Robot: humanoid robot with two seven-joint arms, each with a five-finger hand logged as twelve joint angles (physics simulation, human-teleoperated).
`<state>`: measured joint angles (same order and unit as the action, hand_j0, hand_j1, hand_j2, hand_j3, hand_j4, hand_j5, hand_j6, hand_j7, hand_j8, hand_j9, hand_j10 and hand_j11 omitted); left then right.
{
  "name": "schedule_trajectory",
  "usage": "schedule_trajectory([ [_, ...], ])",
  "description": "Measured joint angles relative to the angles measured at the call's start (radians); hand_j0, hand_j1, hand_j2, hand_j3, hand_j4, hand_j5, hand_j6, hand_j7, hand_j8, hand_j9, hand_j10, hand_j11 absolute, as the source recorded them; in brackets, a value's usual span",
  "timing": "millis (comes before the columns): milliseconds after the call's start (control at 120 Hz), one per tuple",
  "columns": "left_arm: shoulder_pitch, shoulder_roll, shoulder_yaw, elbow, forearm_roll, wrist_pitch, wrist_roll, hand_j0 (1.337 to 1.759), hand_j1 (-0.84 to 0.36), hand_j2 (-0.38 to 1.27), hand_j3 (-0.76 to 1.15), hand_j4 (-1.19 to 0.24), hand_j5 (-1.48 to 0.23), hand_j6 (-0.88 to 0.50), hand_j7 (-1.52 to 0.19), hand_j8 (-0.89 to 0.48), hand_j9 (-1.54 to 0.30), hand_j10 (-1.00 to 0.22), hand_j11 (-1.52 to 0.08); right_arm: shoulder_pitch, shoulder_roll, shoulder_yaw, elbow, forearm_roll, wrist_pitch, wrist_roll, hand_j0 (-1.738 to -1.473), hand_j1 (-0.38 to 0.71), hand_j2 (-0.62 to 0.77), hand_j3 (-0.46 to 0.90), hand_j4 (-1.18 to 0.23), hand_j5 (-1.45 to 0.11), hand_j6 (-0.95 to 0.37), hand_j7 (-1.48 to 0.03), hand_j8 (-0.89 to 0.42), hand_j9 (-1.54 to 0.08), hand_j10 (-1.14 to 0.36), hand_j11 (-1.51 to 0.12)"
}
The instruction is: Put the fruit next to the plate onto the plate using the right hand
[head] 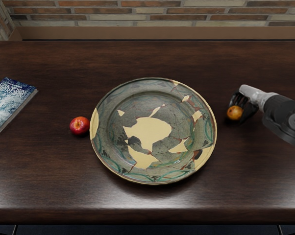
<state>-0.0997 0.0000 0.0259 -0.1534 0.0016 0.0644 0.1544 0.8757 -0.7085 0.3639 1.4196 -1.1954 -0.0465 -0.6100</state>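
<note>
A wide green and cream plate lies in the middle of the dark table. A small orange fruit sits just right of the plate's rim, on the table. My right hand comes in from the right edge, and its dark fingers curl around the orange fruit. A red apple rests on the table against the plate's left side. The left arm does not show.
A book with a snowy blue cover lies near the table's left edge. A brick wall runs behind the table's far edge. The table's front edge runs across the bottom of the view.
</note>
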Motion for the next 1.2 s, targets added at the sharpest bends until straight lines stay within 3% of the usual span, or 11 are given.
schedule_trajectory([
  [292, 0.000, 0.000, 0.000, 0.000, 0.000, 0.000, 0.000, 1.658, 0.33, 0.00, 0.00, -0.02, -0.02, -0.02, -0.02, -0.02, -0.02, -0.02, -0.02, 0.009, -0.078, 0.058, 0.139, 0.032, 0.015, 0.000, -1.656, 0.33, 0.32, 0.00, -0.65, -0.99, -0.54, -0.96, -0.51, -0.99, -0.54, -1.00],
  [617, 0.000, 0.000, 0.000, 0.000, 0.000, 0.000, 0.000, 1.658, 0.33, 0.00, 0.00, -0.02, -0.02, -0.02, -0.02, -0.02, -0.02, -0.02, -0.02, 0.008, -0.087, 0.189, 0.232, 0.071, 0.069, 0.000, -1.658, 0.35, 0.33, 0.00, -0.62, -1.00, -0.52, -0.96, -0.49, -0.99, -0.56, -1.00],
  [1200, 0.000, 0.000, 0.000, 0.000, 0.000, 0.000, 0.000, 1.658, 0.33, 0.00, 0.00, -0.02, -0.02, -0.02, -0.02, -0.02, -0.02, -0.02, -0.02, 0.020, 0.129, 0.224, 0.281, 0.081, 0.072, -0.001, -1.658, 0.42, 0.48, 0.00, -0.59, -1.01, -0.49, -0.96, -0.49, -0.99, -0.58, -0.99],
])
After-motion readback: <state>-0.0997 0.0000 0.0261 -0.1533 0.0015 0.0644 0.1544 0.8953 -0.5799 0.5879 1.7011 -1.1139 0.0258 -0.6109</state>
